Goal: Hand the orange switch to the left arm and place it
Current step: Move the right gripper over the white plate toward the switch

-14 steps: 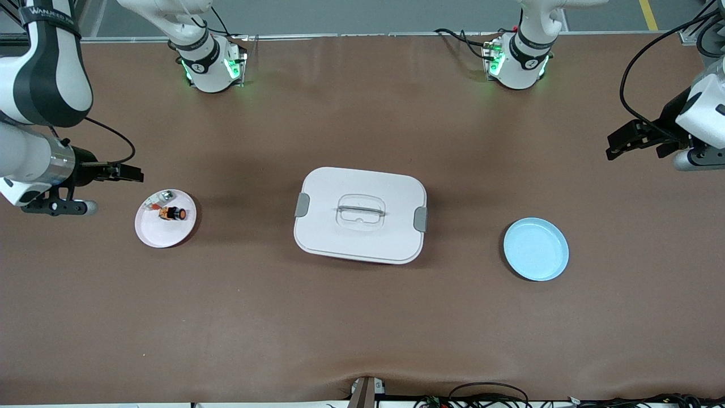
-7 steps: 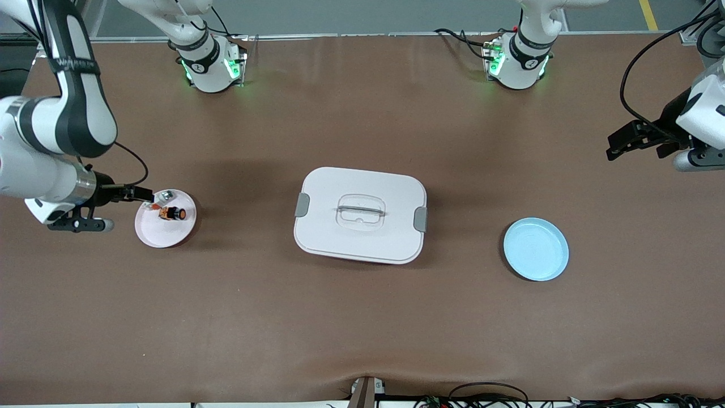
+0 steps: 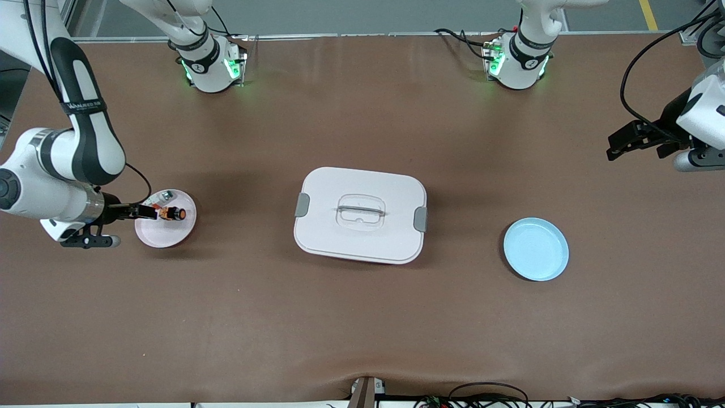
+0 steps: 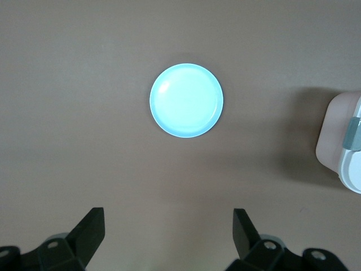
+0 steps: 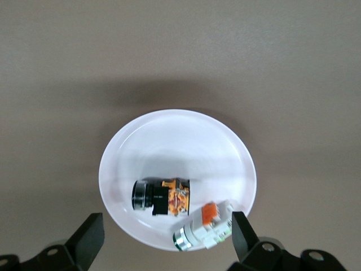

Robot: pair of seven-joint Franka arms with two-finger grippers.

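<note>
We have the right gripper low over the edge of the white plate, at the right arm's end of the table, its jaws spread wide and holding nothing. The orange switch lies on its side in that plate, black cap pointing toward the box, and a small silver-and-orange part lies just beside it. In the right wrist view the switch sits between our 2 fingertips but ahead of them, so we judge the reach is lined up and not yet closed; the neighbouring part lies close to 1 fingertip and could get nudged or caught.

The box sits in the middle of the table, squarely between the white plate and the blue plate, which is why we expect to hand the switch across above it or around it, not drag it straight over.

Our left gripper waits up in the air at the left arm's end of the table, jaws apart and empty, with the blue plate in its wrist view, well placed to receive.
</note>
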